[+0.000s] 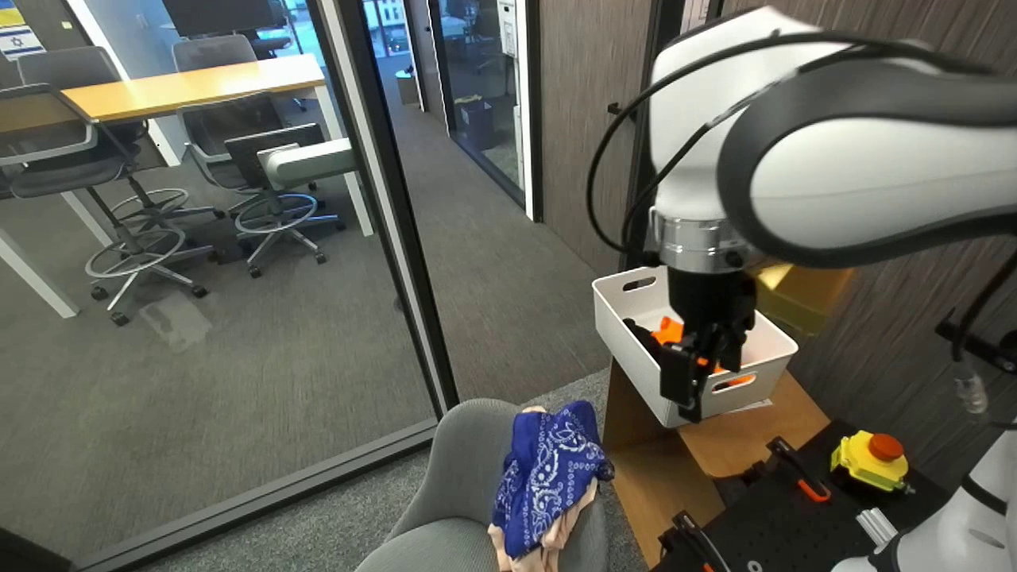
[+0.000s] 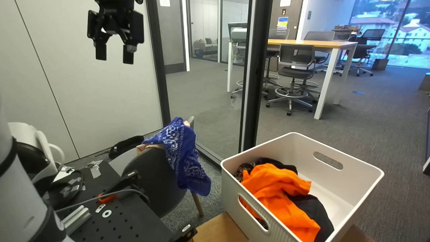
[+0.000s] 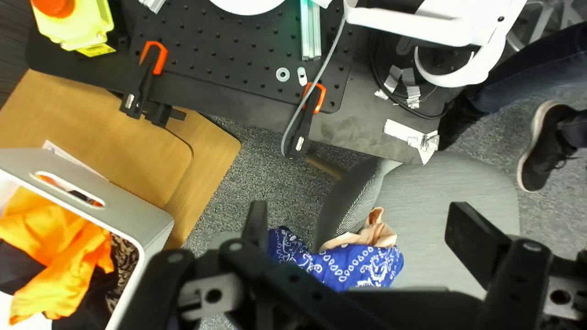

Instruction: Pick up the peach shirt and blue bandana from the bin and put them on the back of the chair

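The blue bandana [image 1: 548, 477] with white print lies over the back of the grey chair [image 1: 474, 449]. In an exterior view the bandana [image 2: 184, 154] hangs down behind the chair back [image 2: 151, 178]. The peach shirt [image 1: 562, 528] is mostly covered by it; parts also show in an exterior view [image 2: 147, 147] and in the wrist view [image 3: 376, 231]. My gripper [image 2: 114, 57] is open and empty, high above the chair. In the wrist view the bandana [image 3: 353, 263] shows between the spread fingers [image 3: 362, 229], well below them. The white bin [image 2: 302, 144] holds other cloths.
Orange cloth [image 2: 272, 181] and dark clothes lie in the bin, which stands on a wooden stand [image 3: 137, 151]. A black pegboard table [image 3: 220, 59] carries clamps and a yellow emergency stop [image 1: 868, 461]. A glass wall stands behind the chair. A person's shoe [image 3: 545, 142] shows near the chair.
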Controlling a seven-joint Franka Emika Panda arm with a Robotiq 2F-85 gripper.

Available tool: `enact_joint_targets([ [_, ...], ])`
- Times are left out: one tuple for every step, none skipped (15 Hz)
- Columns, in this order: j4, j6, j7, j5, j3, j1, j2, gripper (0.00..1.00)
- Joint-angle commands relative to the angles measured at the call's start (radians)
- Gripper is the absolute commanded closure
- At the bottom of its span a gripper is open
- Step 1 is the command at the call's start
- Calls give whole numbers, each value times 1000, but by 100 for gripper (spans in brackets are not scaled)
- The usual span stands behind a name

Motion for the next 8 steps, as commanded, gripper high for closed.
enact_joint_targets([
  [-92, -80, -39, 0, -103, -12, -255, 0],
  [-111, -102, -64, 14, -89, -63, -306, 0],
  [-127, -111, -54, 2, -94, -82, -340, 0],
  [-147, -115, -49, -15, -93, -105, -378, 0],
  [-163, -122, -44, -34, -84, -126, -398, 0],
  [-179, -125, -40, -43, -81, -146, -418, 0],
  [-197, -123, -37, -50, -78, -162, -430, 0],
  [-214, -120, -36, -61, -74, -176, -441, 0],
])
